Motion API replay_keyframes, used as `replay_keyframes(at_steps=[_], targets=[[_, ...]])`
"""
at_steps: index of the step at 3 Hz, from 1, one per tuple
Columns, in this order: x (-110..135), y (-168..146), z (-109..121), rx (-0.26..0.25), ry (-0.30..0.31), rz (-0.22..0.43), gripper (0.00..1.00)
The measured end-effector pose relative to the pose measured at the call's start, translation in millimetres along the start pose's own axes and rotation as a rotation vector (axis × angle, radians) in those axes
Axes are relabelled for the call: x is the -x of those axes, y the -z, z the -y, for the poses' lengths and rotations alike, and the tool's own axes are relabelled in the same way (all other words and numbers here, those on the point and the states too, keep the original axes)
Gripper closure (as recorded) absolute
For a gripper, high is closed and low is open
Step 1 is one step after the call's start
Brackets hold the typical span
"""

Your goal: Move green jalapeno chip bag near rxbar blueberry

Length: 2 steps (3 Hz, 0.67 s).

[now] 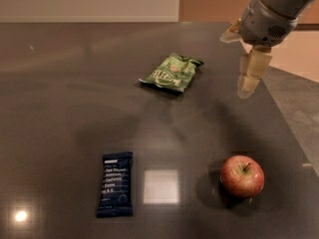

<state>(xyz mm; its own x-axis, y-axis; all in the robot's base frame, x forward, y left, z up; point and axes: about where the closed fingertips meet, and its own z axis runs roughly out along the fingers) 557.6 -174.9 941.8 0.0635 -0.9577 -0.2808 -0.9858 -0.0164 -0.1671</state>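
The arm [281, 1] slanted down from the upper right corner, well to the right of the green jalapeno chip bag [171, 72]. Its grey wrist housing [264, 24] tilted downward. Below it the pale gripper [249, 76] hung pointing down, level with the bag, on its right and clearly apart from it.
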Motion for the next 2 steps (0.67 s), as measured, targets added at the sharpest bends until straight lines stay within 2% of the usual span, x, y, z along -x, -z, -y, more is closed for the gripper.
replay_keyframes(at_steps=[1,2], targets=[[25.6,-61.7,60.9,0.023,0.160,0.006,0.00],[38.6,-91.4,84.0,0.046,0.229,0.004,0.00]])
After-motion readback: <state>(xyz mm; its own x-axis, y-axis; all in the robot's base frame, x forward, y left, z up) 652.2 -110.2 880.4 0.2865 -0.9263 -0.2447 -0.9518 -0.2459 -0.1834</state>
